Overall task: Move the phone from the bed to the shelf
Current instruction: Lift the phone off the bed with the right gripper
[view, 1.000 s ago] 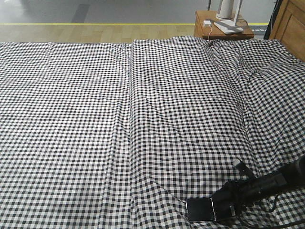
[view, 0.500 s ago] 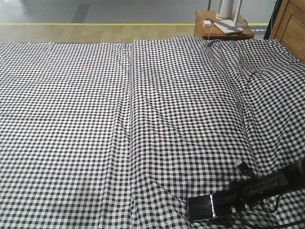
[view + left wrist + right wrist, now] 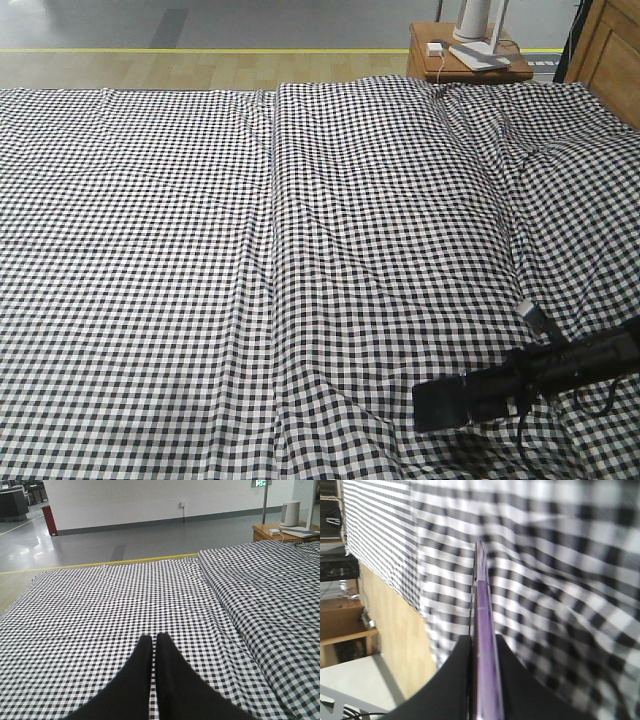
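The black-and-white checked bed (image 3: 200, 250) fills the front view. Near its front right corner my right gripper (image 3: 478, 392) is shut on the phone (image 3: 440, 402), a slim black slab held just above the fabric. In the right wrist view the phone (image 3: 481, 595) shows edge-on, its pinkish-purple rim pinched between the two black fingers of the right gripper (image 3: 482, 639). My left gripper (image 3: 154, 638) hovers shut over the bed (image 3: 100, 610) with nothing in it. Pale planks of the floor (image 3: 345, 637) show blurred at the left edge of the right wrist view.
A small brown bedside table (image 3: 425, 65) with a white device and a cable stands behind the bed's far right corner. A wooden cabinet (image 3: 610, 50) is beside it. Wood floor (image 3: 150, 70) with a yellow line lies beyond the bed.
The right gripper has lifted the phone off the bed and carried it a little to the right. The phone's face has tipped away and now looks dark. The left arm shows no movement.
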Robot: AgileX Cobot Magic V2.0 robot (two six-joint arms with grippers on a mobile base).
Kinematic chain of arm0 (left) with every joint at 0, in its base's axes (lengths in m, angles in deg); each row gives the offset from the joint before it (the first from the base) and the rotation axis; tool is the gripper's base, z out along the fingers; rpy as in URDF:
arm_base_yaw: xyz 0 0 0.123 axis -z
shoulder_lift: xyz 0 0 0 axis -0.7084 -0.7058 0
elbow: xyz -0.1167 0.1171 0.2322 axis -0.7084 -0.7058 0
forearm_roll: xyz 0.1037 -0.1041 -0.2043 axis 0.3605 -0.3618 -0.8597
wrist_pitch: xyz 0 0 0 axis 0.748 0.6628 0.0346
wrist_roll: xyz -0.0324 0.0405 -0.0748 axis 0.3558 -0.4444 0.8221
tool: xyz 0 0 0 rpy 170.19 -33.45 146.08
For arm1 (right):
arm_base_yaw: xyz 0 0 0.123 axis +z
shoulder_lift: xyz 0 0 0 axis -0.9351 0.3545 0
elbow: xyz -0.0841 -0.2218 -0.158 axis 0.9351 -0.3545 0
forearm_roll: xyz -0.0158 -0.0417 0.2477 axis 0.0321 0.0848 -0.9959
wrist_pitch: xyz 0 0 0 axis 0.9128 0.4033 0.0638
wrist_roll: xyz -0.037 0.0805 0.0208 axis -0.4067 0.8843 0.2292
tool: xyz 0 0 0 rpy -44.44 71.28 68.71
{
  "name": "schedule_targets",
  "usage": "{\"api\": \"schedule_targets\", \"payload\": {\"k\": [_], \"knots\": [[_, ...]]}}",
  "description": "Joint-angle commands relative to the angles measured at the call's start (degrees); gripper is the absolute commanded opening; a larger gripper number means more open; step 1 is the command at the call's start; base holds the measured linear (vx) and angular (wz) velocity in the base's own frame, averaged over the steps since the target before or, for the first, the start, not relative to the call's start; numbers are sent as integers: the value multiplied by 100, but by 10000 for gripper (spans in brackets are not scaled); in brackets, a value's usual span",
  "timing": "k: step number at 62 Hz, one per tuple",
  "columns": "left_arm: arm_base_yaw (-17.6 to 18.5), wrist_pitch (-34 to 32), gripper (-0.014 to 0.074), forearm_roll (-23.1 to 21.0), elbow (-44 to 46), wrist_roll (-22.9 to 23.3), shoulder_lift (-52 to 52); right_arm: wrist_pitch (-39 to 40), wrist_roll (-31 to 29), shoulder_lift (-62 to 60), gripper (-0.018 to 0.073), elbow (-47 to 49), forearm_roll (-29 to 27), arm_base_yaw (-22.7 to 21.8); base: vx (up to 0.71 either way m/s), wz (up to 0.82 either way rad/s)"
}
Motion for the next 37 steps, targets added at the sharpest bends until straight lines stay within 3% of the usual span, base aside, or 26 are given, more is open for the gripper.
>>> {"api": "schedule_targets", "payload": {"k": [1,15,37], "knots": [[2,-405,1,-26,146,22,66,-917,29,-951,-5,-247,-142,-31,0,0],[2,-405,1,-26,146,22,66,-917,221,-2528,-3,-975,-147,138,0,0],[2,-405,1,-26,146,22,66,-912,621,-4756,-2,-1292,-320,1354,0,0]]}}
